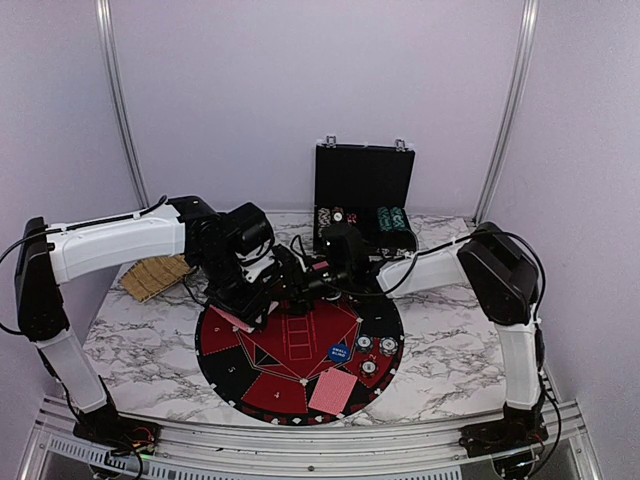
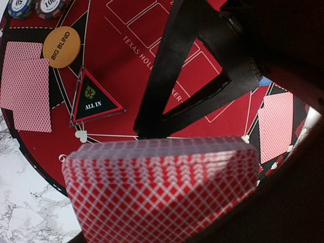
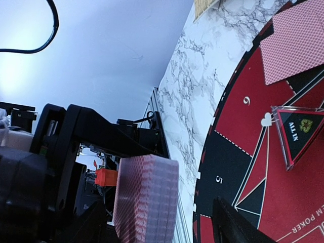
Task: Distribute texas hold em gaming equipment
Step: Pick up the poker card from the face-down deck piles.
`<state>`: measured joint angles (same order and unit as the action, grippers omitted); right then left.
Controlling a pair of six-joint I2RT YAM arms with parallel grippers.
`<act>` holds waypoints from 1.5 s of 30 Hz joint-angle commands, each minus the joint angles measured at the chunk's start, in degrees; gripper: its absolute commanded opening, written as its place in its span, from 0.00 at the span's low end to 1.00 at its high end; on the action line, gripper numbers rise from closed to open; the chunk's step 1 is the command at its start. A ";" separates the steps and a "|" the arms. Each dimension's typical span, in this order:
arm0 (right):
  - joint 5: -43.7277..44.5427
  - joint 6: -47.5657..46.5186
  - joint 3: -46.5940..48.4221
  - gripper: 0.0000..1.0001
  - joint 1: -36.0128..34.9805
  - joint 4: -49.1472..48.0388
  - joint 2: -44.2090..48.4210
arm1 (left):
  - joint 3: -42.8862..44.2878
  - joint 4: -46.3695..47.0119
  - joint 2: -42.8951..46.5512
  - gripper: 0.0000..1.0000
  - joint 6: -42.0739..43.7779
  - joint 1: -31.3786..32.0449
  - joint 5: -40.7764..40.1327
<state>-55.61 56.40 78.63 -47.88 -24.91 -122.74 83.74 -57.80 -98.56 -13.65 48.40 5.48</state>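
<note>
My left gripper (image 1: 266, 292) is shut on a deck of red-backed playing cards (image 2: 162, 190) and holds it above the mat's far left part. My right gripper (image 1: 303, 279) is open; its black fingers (image 2: 164, 76) reach toward the deck, which shows edge-on between them in the right wrist view (image 3: 147, 202). On the mat lie dealt cards (image 1: 333, 390), more cards (image 2: 25, 86), an orange BIG BLIND disc (image 2: 61, 46), a blue disc (image 1: 340, 352), a clear ALL IN triangle (image 2: 92, 98) and several chips (image 1: 369, 367).
The round black-and-red numbered mat (image 1: 225, 365) lies at the table's front middle. The open black case (image 1: 363, 180) with stacked chips stands at the back. A tan woven piece (image 1: 155, 275) lies at the left. The marble table's front rail (image 1: 300, 440) runs below the mat.
</note>
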 commanded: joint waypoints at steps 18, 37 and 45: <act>5.47 -8.81 2.40 0.53 0.90 10.87 0.52 | 1.77 -1.17 0.79 0.42 0.24 0.21 -0.46; 5.46 -8.20 0.00 0.45 2.79 9.27 4.17 | 1.42 -1.00 0.59 0.41 0.50 0.25 -0.72; 5.10 -7.27 -0.65 0.42 3.10 8.13 5.84 | 1.20 -0.91 0.51 0.41 0.48 0.14 -1.10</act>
<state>-50.87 49.06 78.43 -45.10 -16.88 -119.79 84.27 -58.46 -98.80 -13.67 48.40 4.89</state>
